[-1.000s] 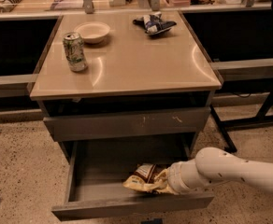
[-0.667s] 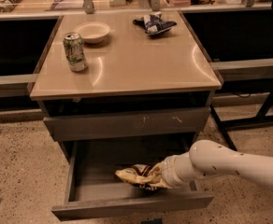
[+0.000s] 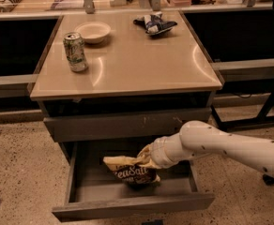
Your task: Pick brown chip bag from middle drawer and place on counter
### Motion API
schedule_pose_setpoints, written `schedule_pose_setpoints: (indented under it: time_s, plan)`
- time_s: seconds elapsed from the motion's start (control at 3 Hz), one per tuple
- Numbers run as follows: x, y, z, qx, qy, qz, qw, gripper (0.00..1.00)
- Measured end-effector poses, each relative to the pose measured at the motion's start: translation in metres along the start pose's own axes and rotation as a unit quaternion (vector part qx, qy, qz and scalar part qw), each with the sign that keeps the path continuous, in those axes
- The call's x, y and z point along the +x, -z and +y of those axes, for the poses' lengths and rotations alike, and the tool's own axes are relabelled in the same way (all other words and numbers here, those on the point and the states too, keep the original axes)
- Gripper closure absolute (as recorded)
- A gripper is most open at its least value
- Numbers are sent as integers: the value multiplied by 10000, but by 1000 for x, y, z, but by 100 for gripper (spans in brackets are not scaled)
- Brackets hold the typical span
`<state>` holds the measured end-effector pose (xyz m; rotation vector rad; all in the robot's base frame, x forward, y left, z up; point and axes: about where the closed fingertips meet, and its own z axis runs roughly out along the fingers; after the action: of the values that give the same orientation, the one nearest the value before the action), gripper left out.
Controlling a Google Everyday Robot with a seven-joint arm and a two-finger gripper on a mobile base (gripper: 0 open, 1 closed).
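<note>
The brown chip bag (image 3: 130, 171), dark brown and tan with white "Sea Salt" lettering, hangs above the inside of the open middle drawer (image 3: 127, 205). My gripper (image 3: 146, 159) comes in from the right on a white arm and is shut on the bag's top right edge; the fingers are mostly hidden by the bag. The bag is lifted off the drawer floor, below the shallower scratched drawer front (image 3: 127, 124). The beige counter (image 3: 137, 64) tops the cabinet above.
On the counter stand a green soda can (image 3: 75, 52) at the left, a white bowl (image 3: 93, 32) behind it and a blue-and-white snack bag (image 3: 155, 24) at the back right. Black shelving flanks the cabinet. A speckled floor surrounds it.
My gripper has lifted the brown chip bag up and to the left inside the drawer; the bag now hangs upright with its lettering facing the camera.
</note>
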<state>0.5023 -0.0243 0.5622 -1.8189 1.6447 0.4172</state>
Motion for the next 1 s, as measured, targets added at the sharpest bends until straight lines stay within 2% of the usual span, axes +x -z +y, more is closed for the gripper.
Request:
schedule_pose_setpoints:
  time_s: [0.33,0.67,1.0]
  plan:
    - [-31,9,-25,167,275,-104,9994,100]
    - [-67,30,-37,259,445,-34,9987,100]
    - [-117,77,-46,498,669,170,9964,100]
